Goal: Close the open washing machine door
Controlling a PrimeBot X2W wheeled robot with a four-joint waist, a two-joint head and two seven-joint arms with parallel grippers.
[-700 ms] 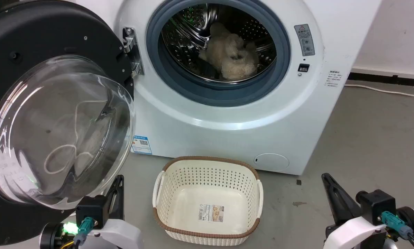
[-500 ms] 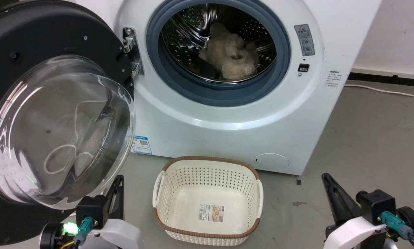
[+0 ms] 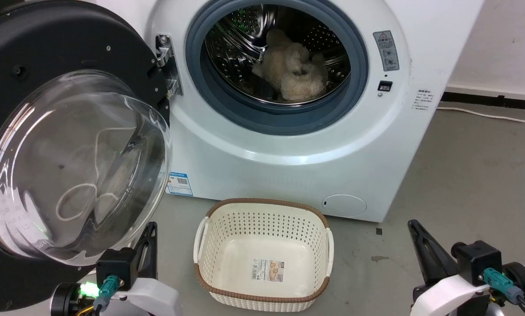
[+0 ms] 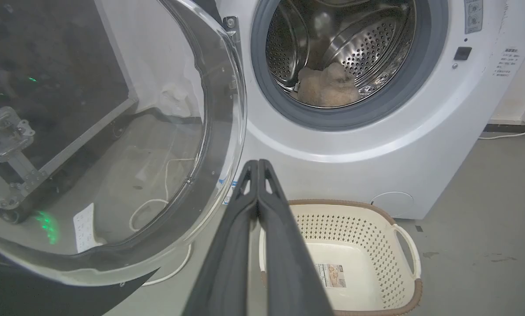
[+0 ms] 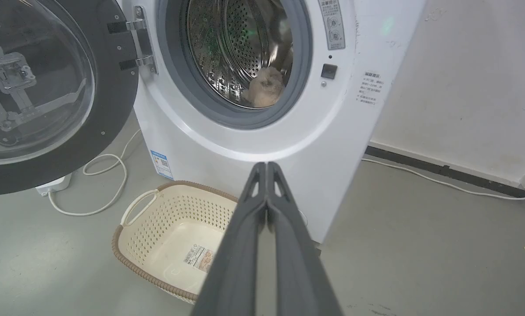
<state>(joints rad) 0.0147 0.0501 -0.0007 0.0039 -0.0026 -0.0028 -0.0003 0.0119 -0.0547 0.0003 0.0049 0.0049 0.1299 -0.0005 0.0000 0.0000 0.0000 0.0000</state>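
Concrete, grey and lightly stained, made up the floor (image 3: 473, 175), which ran back to a plain white wall (image 5: 464, 66) with a black skirting strip (image 5: 442, 170) and a thin white cable (image 3: 486, 115) along its foot. Against that wall stood the washing machine (image 3: 288, 149). The washing machine door (image 3: 47, 44) was swung wide open to the robot's left on its metal hinge (image 3: 168, 66), and its bulging glass bowl (image 3: 73, 166) faced out into the room. Inside the grey-blue rubber ring (image 3: 284, 120), a pale fluffy bundle (image 3: 293, 74) lay at the bottom of the steel drum (image 3: 244, 30).

On the floor just in front of the washer, below the opening, sat a cream perforated laundry basket (image 3: 266, 202) with a brown rim. It held nothing but a label stuck to its bottom. A loose white cord (image 5: 89, 214) curled on the floor under the open door.

The left gripper (image 4: 258, 162) hung low beside the glass bowl, apart from it. Its two dark fingers were pressed together on nothing. The right gripper (image 5: 266, 165) was low on the far side of the basket, likewise pinched closed and empty.
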